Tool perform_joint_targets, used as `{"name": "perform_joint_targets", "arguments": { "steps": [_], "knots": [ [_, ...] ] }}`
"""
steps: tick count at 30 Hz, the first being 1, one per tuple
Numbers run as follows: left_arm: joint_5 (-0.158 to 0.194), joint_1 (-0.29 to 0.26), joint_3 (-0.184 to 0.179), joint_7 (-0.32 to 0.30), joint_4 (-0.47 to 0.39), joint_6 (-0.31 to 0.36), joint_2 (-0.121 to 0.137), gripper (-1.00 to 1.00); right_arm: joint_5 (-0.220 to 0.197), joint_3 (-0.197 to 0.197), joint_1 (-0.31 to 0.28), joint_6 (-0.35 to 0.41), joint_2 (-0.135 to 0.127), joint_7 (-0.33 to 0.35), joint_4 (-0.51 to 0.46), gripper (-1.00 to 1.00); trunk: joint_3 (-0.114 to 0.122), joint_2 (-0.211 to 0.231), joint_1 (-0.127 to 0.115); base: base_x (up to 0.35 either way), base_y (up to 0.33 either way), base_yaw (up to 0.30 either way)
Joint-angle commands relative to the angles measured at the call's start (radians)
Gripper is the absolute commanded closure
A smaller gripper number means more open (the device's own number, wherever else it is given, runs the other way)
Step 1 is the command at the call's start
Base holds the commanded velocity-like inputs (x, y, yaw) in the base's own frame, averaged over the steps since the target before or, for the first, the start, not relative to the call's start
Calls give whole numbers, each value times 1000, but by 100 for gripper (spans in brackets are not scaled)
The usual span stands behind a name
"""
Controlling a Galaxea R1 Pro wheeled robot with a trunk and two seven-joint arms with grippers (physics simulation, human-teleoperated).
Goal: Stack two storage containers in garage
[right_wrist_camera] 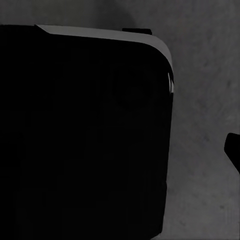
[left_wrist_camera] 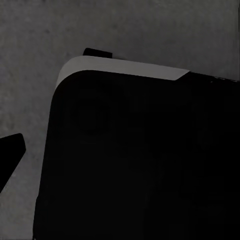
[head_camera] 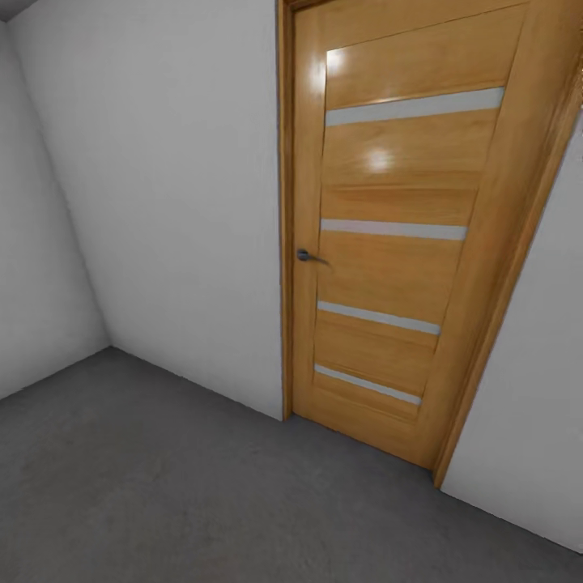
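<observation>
Neither storage container appears here, so where they lie cannot be told; the grey concrete floor (head_camera: 162, 486), pale wall (head_camera: 162, 178) and wooden door (head_camera: 397, 243) with its handle (head_camera: 305, 256) suggest the robot is travelling through the garage. Each wrist camera looks down at the robot's dark base (left_wrist_camera: 135, 165), likely because the arms hang tucked for driving. A dark finger tip (left_wrist_camera: 10, 152) shows at each picture's edge, but I cannot tell how far either pincer is open or whether it has hold of anything.

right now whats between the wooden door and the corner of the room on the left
In the head view, a stretch of plain white wall runs from the wooden door to the corner. Nothing hangs on it, and only grey concrete floor lies at its foot.
</observation>
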Motion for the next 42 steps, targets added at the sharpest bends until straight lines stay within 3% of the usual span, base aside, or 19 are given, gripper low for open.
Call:
{"name": "perform_joint_targets", "arguments": {
  "steps": [1,12,23,42],
  "knots": [
    [5,0,3,0,0,-2,0,-100,1,1,0,-1,0,1,-1,-100,-1,0,1,320,173,-248],
    [5,0,4,1,-1,-4,0,-100,1,1,0,-1,-1,0,-2,-100,-1,0,1,82,45,-238],
    [4,0,4,1,-2,-4,-2,-100,1,1,0,-1,-2,0,-2,-100,-1,0,1,19,16,-32],
    [3,0,3,-1,0,-4,0,-100,1,1,0,-1,0,-1,-1,-100,-1,0,1,265,201,0]
  ]
}}
